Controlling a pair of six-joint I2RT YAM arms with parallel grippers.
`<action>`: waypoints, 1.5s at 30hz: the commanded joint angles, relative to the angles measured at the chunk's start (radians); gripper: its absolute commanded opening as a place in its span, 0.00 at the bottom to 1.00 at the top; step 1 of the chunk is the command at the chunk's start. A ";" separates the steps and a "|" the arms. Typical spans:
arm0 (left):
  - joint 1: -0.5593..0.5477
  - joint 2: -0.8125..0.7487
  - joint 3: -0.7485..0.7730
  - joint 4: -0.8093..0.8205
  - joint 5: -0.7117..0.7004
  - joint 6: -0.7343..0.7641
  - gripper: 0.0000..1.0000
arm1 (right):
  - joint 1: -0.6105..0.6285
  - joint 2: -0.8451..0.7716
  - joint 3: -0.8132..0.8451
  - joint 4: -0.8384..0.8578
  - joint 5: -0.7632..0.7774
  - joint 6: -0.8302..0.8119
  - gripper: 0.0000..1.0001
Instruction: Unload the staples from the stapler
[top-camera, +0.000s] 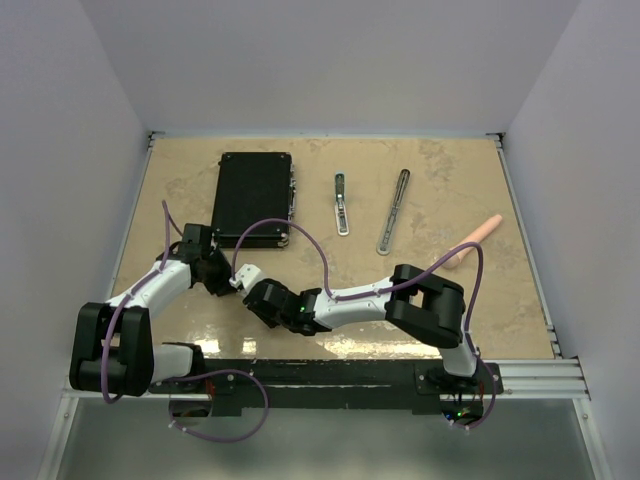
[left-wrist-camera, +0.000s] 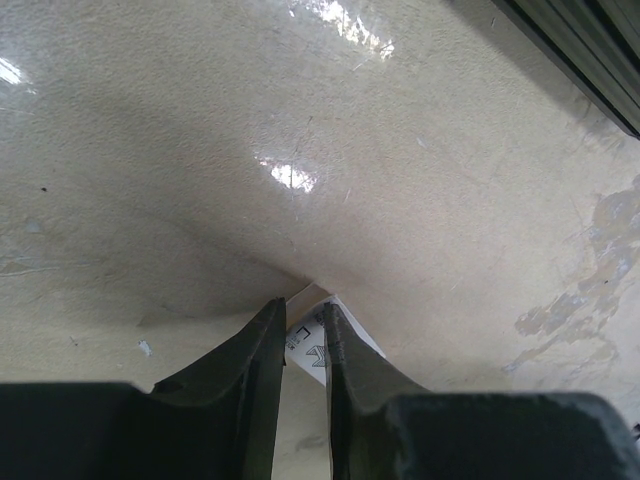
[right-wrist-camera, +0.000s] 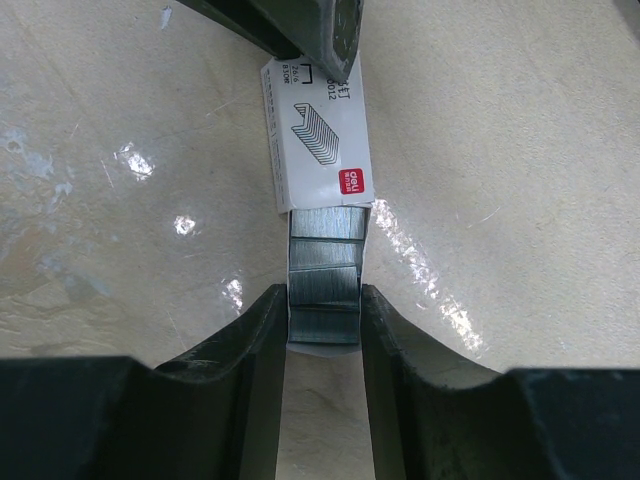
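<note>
The stapler lies apart in two parts at the back of the table: a short dark-tipped bar and a longer loop-ended rail. Both grippers meet low over the near left of the table. My left gripper is shut on the end of a small white staple box. My right gripper is shut on silvery-grey staples, several blocks in a row sticking out of the box's near end. The left gripper's fingers show at the box's far end.
A flat black case lies at the back left. A pink cylinder lies at the right. Grey walls enclose the beige tabletop on three sides. A black rail runs along the near edge.
</note>
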 joint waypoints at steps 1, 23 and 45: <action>0.002 -0.031 -0.004 -0.004 0.047 0.025 0.29 | -0.006 0.010 -0.005 -0.009 -0.038 -0.023 0.35; 0.002 -0.100 -0.011 -0.078 -0.088 -0.026 0.47 | -0.007 -0.008 -0.031 0.014 -0.116 -0.074 0.34; 0.002 -0.085 -0.022 -0.043 -0.048 -0.015 0.42 | -0.008 0.033 0.016 -0.014 -0.168 -0.103 0.34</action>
